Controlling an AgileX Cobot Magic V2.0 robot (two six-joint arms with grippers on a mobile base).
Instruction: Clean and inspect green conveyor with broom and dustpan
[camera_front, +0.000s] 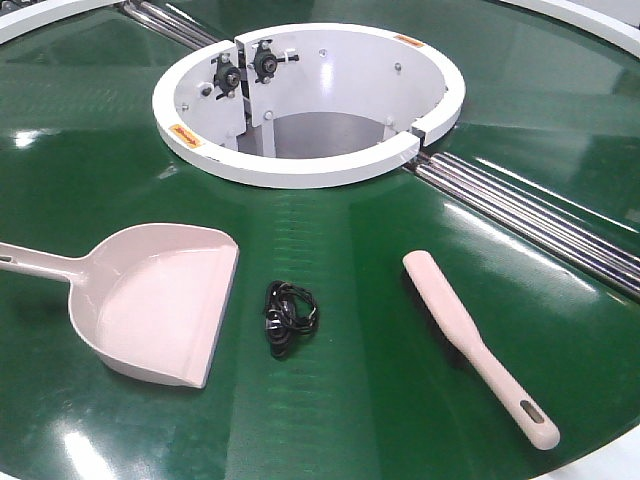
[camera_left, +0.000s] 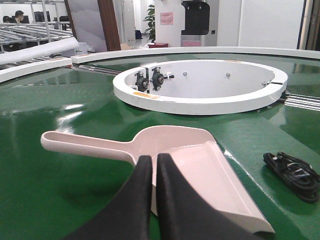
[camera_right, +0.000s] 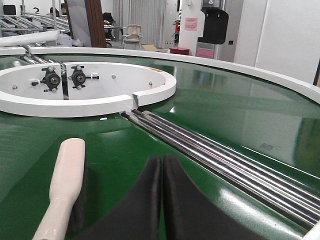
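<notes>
The green conveyor (camera_front: 360, 250) fills the front view, with silver rollers (camera_front: 530, 215) crossing it on the right. The pale pink dustpan (camera_front: 160, 300) lies left of centre, its thin handle pointing left. The broom (camera_front: 470, 335) lies on the right, handle toward the near edge. Neither gripper shows in the front view. In the left wrist view my left gripper (camera_left: 154, 159) is shut and empty, hovering just short of the dustpan (camera_left: 195, 160). In the right wrist view my right gripper (camera_right: 162, 160) is shut and empty, to the right of the broom (camera_right: 65, 180).
A black coiled cable (camera_front: 287, 317) lies on the belt between dustpan and broom, also in the left wrist view as the cable (camera_left: 295, 175). The white circular hub wall (camera_front: 310, 165) stands behind. The conveyor's white outer rim (camera_right: 250, 67) curves at the back.
</notes>
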